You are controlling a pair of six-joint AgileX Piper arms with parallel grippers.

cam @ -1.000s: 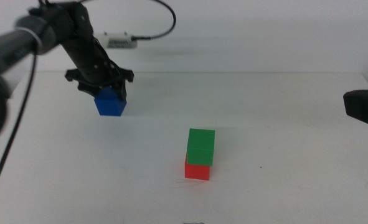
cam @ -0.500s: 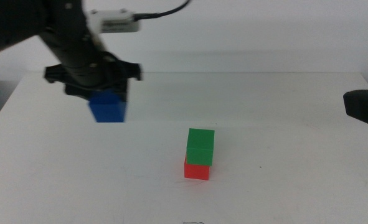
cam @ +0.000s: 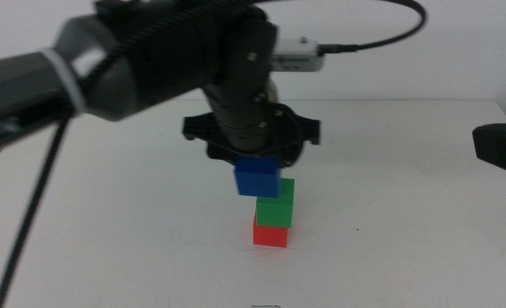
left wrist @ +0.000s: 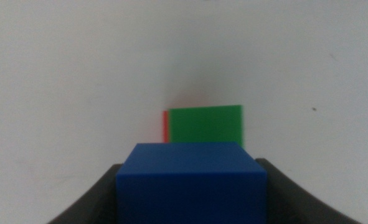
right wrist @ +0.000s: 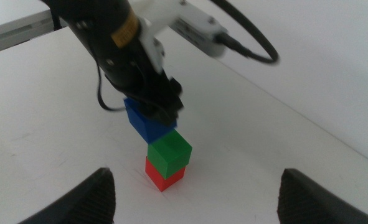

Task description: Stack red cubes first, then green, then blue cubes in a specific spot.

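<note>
My left gripper [cam: 257, 169] is shut on the blue cube [cam: 258, 179], holding it in the air just above and slightly left of the stack. The stack is the green cube [cam: 276, 206] sitting on the red cube [cam: 271, 233] on the white table. In the left wrist view the blue cube [left wrist: 191, 182] fills the space between the jaws, with the green cube [left wrist: 205, 124] beyond it and a sliver of the red cube [left wrist: 165, 126] at its side. The right wrist view shows the blue cube [right wrist: 147, 122], green cube [right wrist: 169, 151] and red cube [right wrist: 162, 175]. My right gripper [right wrist: 196, 196] waits open at the table's right side.
The left arm [cam: 107, 60] crosses the scene from the left, with a white module and black cable [cam: 381, 34] behind it. The right gripper's dark body [cam: 501, 147] sits at the right edge of the middle view. The table's far edge [cam: 407, 100] runs behind the stack.
My left gripper has carried the blue cube from the far left of the table rightward and toward the camera, to just above the green-on-red stack. The right arm has not moved.
</note>
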